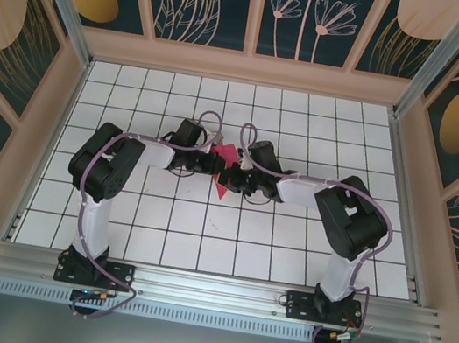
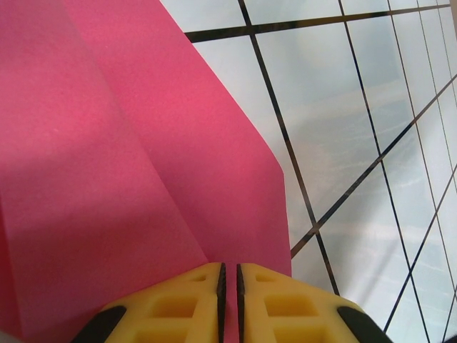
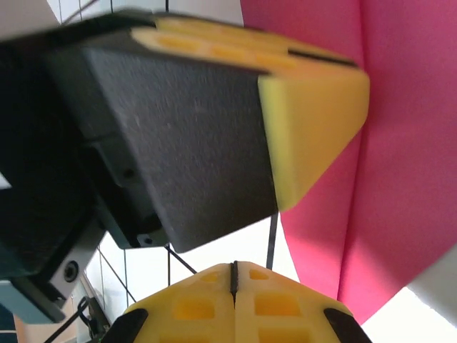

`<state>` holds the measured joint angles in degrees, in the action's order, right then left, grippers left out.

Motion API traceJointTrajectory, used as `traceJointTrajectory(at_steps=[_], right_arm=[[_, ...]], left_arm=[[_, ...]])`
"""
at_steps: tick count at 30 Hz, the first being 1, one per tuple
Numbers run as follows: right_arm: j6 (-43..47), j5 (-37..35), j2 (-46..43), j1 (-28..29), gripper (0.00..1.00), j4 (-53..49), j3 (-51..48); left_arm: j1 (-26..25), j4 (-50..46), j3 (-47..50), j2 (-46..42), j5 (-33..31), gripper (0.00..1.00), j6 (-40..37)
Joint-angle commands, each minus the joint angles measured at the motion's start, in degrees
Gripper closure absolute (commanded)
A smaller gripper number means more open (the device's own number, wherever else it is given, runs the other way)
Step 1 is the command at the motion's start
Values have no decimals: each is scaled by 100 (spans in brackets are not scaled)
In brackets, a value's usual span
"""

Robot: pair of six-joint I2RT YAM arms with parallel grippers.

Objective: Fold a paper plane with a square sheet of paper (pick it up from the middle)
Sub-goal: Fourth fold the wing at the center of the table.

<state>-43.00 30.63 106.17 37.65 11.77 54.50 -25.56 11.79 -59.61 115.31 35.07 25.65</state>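
Observation:
The red-pink sheet of paper [image 1: 226,154] is held up above the middle of the table, folded, with a point hanging down. In the left wrist view the paper [image 2: 128,157] shows a lengthwise crease and a slanted edge. My left gripper [image 2: 229,266] is shut on its lower edge, with paper in the thin gap between the yellow fingers [image 2: 178,300]. My right gripper [image 3: 233,264] is shut with nothing in it, just below the left gripper's fingers [image 3: 314,107] and beside the paper [image 3: 407,143]. From above, both grippers [image 1: 219,168] [image 1: 233,178] meet at the paper. Whether it forms the paper plane I cannot tell.
The white grid table [image 1: 201,229] lies under both arms, walled by wooden panels at the back [image 1: 248,66] and sides. An aluminium rail [image 1: 209,288] carries the arm bases at the near edge. Cables loop over both wrists.

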Motion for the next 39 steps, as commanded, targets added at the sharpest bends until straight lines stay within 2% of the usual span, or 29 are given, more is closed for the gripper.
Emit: traceJointTrajectory(at_steps=[1, 6, 9, 13, 18, 23, 27, 33, 36, 39], right_arm=[[-163, -167, 40, -91, 99, 134, -20], [-242, 58, 408, -91, 99, 294, 45], [-137, 23, 585, -70, 99, 45, 96], [180, -619, 740, 5, 100, -935, 243], [395, -1028, 898, 137, 100, -1592, 224], [329, -905, 877, 131, 100, -1267, -5], [294, -814, 897, 124, 100, -1056, 37], [274, -760, 941, 129, 100, -964, 56], [297, -796, 912, 146, 100, -1041, -32], [337, -756, 891, 142, 100, -1070, -171]], left_arm=[[-18, -108, -47, 172, -57, 83, -166], [-19, -131, -69, 168, -27, 83, -165], [-19, -194, -115, 159, -30, 83, -200], [-14, -293, -199, 131, -47, 82, -214], [-11, -487, -395, -6, -130, 78, -233], [-15, -720, -565, -143, 139, 75, -218], [-14, -957, -533, -158, 538, 81, -62], [-19, -1145, -708, 139, 210, 84, 140], [-18, -1248, -946, 299, -315, 85, 223], [-15, -1282, -1216, 460, -514, 85, 256]])
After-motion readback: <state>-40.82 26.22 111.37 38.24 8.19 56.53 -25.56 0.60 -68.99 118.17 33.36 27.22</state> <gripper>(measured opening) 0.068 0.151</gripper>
